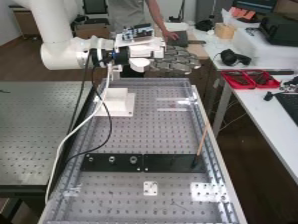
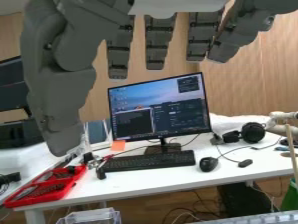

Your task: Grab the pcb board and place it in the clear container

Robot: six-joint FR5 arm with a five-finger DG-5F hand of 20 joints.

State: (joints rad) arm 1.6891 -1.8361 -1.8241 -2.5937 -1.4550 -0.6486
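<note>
The hand (image 1: 176, 61) hung just past the far end of the perforated tabletop (image 1: 166, 137), its fingers straight and spread, the thumb well apart from them, pinching nothing. The clear container (image 1: 171, 109) sat toward that far end, beside the white block (image 1: 116, 103). Nearer the camera, a black strip (image 1: 171, 163) crossed the surface, with a small white plate (image 1: 151, 188) beyond its near edge. Which piece was the pcb board, I could not tell.

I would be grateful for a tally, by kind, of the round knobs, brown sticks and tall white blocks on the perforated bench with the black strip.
Round knobs: 3
Brown stick: 1
Tall white block: 1
Total: 5
</note>
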